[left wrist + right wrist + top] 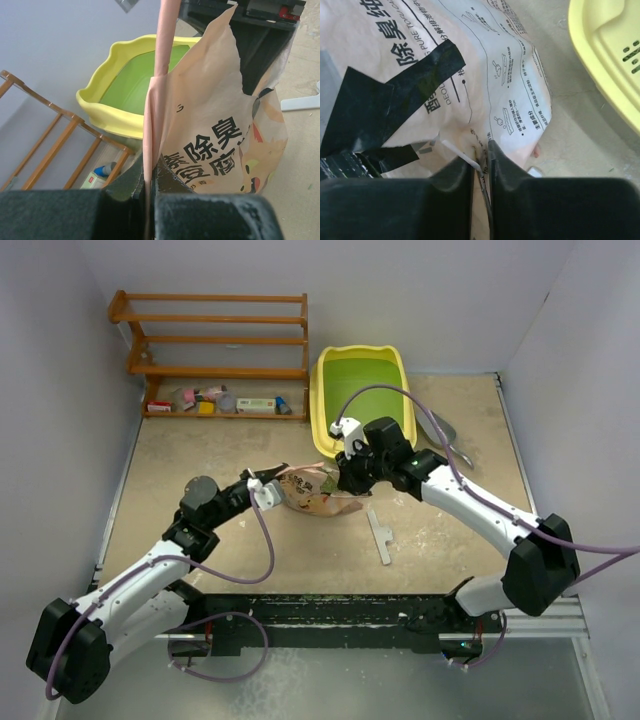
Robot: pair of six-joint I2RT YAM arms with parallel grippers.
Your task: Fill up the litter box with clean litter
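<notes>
The litter box (362,380) is a yellow tray with a green basin at the back of the table; it also shows in the left wrist view (125,85) and its lip in the right wrist view (605,55). The pink-tan printed bag (315,490) hangs between both grippers, just in front of the box. My left gripper (268,488) is shut on the bag's left edge (150,165). My right gripper (345,478) is shut on the bag's right side (481,160). No clean litter shows; the basin looks bare.
A wooden shelf rack (215,350) with small items stands at the back left. A grey scoop (440,430) lies right of the box. A flat white strip (380,535) lies on the table in front of the bag.
</notes>
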